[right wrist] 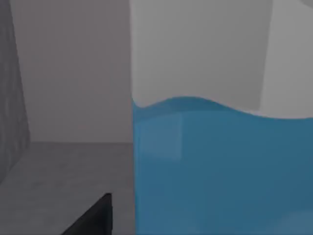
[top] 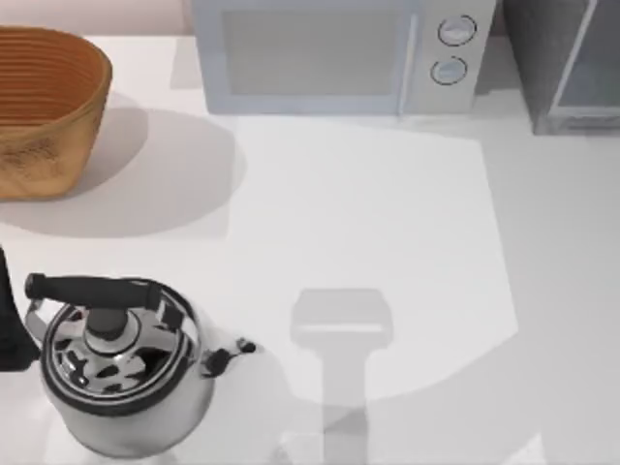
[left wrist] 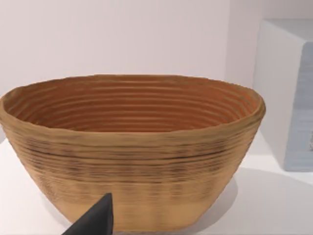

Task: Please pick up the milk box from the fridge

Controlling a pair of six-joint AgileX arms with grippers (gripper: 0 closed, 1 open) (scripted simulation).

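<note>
The milk box (right wrist: pixel 220 161) stands on the fridge's (top: pixel 567 68) grey inner floor, close before the right wrist camera; whether the right jaws are released or clenched cannot be told. The left arm idles facing the woven basket (left wrist: pixel 132 147); its jaws likewise cannot be told.

Along the back of the table (top: pixel 387 223), from left to right: basket (top: pixel 44 111) at the far left edge, microwave (top: pixel 339 53) in the middle, fridge (top: pixel 567 63) in the back right corner. Kettle (top: pixel 121 363) at the front left, well apart from the basket behind it. Left arm (top: pixel 10 325) just left of the kettle, at the table's left edge. In the left wrist view, basket (left wrist: pixel 132 147) close ahead, microwave (left wrist: pixel 288 93) beside it. In the right wrist view, milk box (right wrist: pixel 220 147) standing on the fridge floor (right wrist: pixel 63 171), close before the camera.
</note>
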